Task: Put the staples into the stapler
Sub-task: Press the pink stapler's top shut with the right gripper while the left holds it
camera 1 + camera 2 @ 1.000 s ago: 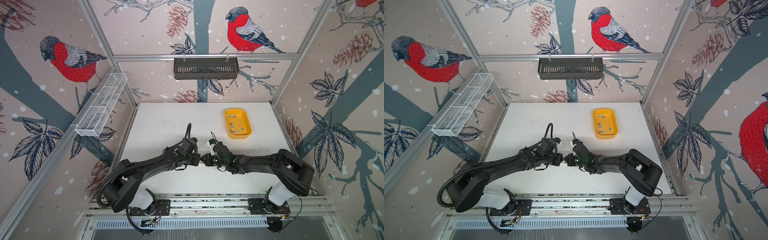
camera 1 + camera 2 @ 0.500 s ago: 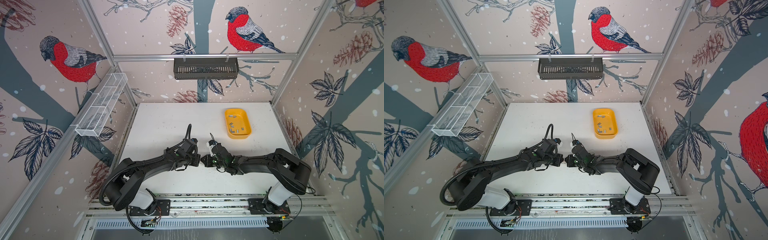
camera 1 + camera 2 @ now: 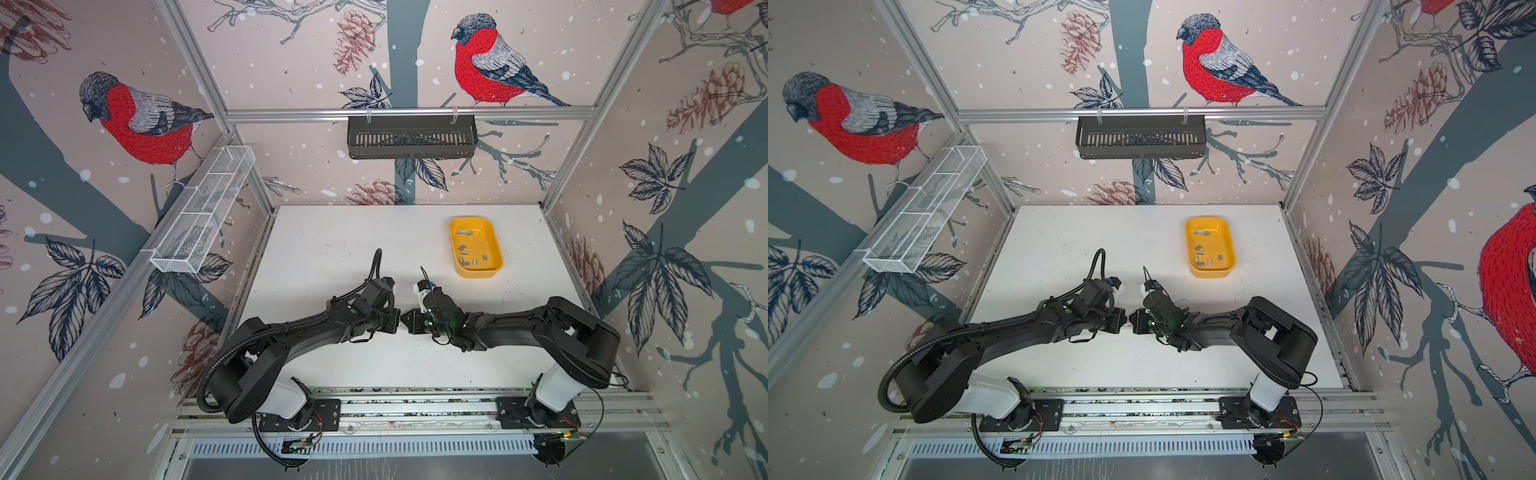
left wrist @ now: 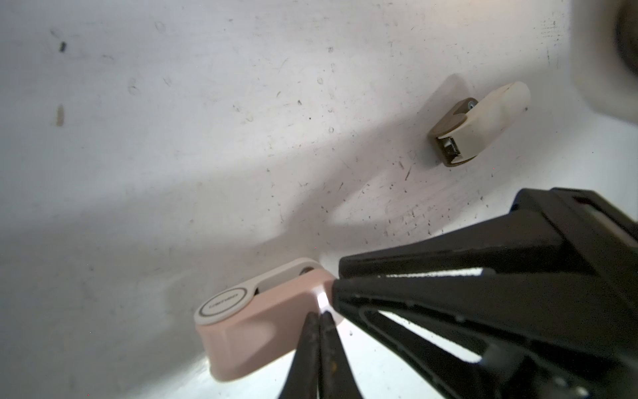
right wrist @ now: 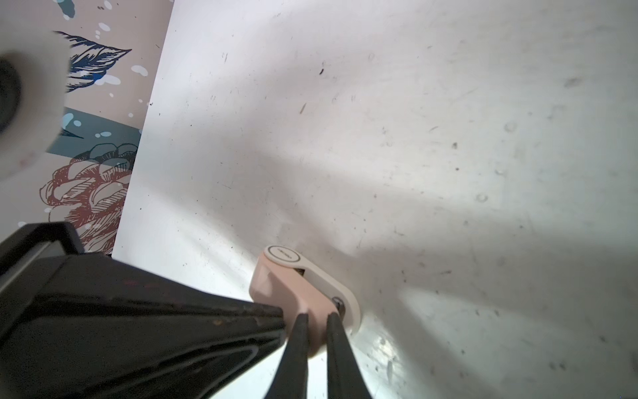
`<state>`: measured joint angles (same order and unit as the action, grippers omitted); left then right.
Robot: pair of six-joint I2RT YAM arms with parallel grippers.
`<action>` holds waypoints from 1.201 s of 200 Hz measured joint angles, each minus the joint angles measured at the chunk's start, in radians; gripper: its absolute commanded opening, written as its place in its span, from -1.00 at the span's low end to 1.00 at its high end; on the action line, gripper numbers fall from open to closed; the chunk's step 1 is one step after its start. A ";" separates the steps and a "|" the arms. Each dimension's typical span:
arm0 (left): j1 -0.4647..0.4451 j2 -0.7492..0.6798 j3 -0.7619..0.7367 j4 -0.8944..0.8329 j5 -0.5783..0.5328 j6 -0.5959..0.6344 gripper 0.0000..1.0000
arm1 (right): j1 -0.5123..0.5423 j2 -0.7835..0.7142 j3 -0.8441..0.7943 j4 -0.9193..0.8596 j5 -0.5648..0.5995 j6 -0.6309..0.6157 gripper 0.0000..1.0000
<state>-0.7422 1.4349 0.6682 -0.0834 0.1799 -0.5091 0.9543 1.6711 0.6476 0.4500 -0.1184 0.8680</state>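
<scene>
Holding the staples [image 3: 464, 232], loose grey strips scattered on its floor, the yellow tray [image 3: 478, 272] stands upright. Nearer the robot than the tray, to its left, the right gripper [image 5: 317, 316] clamps one end of the pink stapler [image 5: 286, 283]; the left gripper [image 4: 319, 316], fully closed, touches the same stapler.

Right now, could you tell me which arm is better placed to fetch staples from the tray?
Probably the left: the right gripper is clamped on the pink stapler, while the left gripper is shut and only touches it. The tray of staples sits on the right's side, so the left must reach across.
</scene>
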 measured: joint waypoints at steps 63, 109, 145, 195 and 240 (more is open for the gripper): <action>0.000 -0.006 -0.002 0.002 -0.002 -0.007 -0.84 | 0.006 -0.002 0.008 -0.009 0.019 0.000 -0.74; 0.000 -0.048 0.038 -0.068 -0.032 -0.005 -0.84 | 0.009 -0.040 0.045 -0.095 0.013 -0.010 -0.71; 0.001 -0.051 0.038 -0.088 -0.034 0.004 -0.84 | 0.009 -0.045 0.046 -0.120 0.013 -0.012 -0.71; 0.001 -0.030 0.020 -0.077 -0.022 0.002 -0.84 | 0.019 -0.045 0.038 -0.122 0.013 -0.011 -0.71; 0.000 -0.008 0.005 -0.026 0.001 -0.007 -0.84 | 0.020 -0.031 0.021 -0.103 0.013 -0.008 -0.73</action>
<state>-0.7418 1.4273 0.6735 -0.1097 0.1806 -0.5163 0.9741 1.6398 0.6689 0.3473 -0.1055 0.8597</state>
